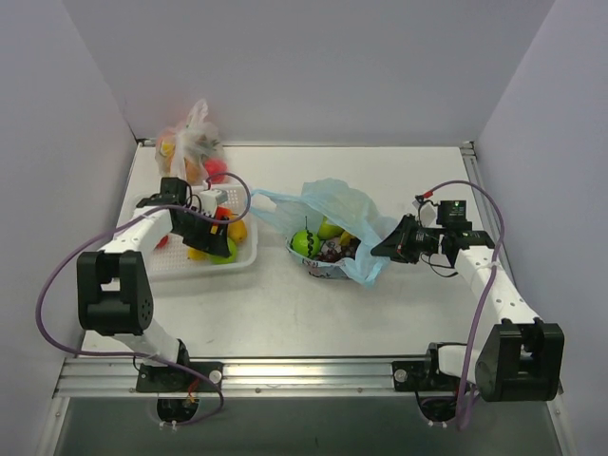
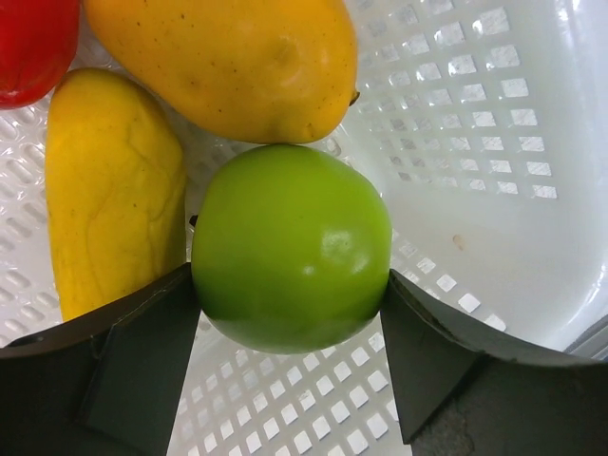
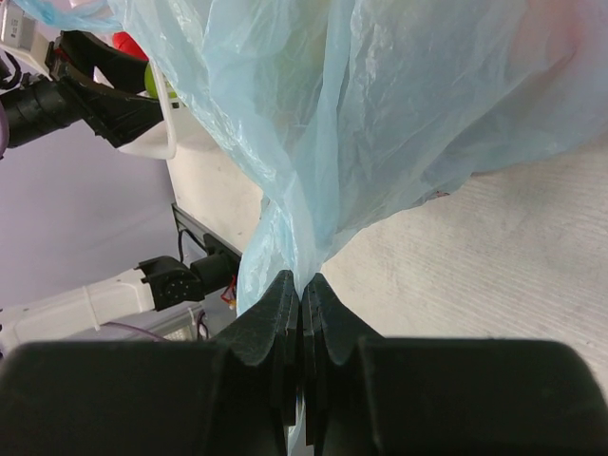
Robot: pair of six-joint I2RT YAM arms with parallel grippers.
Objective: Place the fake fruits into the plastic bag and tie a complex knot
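Observation:
A green apple (image 2: 290,247) lies on the floor of the white perforated tray (image 2: 475,114), and my left gripper (image 2: 289,277) is shut on it, one finger touching each side. Beside it lie an orange-yellow fruit (image 2: 218,66), a yellow piece (image 2: 114,190) and a red one (image 2: 33,43). In the top view the left gripper (image 1: 215,236) is down in the tray (image 1: 245,258). The light-blue plastic bag (image 1: 332,201) stands mid-table, holding a green apple (image 1: 306,242) and dark grapes (image 1: 332,252). My right gripper (image 3: 302,285) is shut on the bag's edge (image 3: 380,114), at the bag's right (image 1: 382,249).
A clear-wrapped bundle of orange and red fruits (image 1: 190,152) stands at the back left, just behind the tray. Grey walls close in the table on the left, back and right. A metal rail (image 1: 304,372) runs along the near edge.

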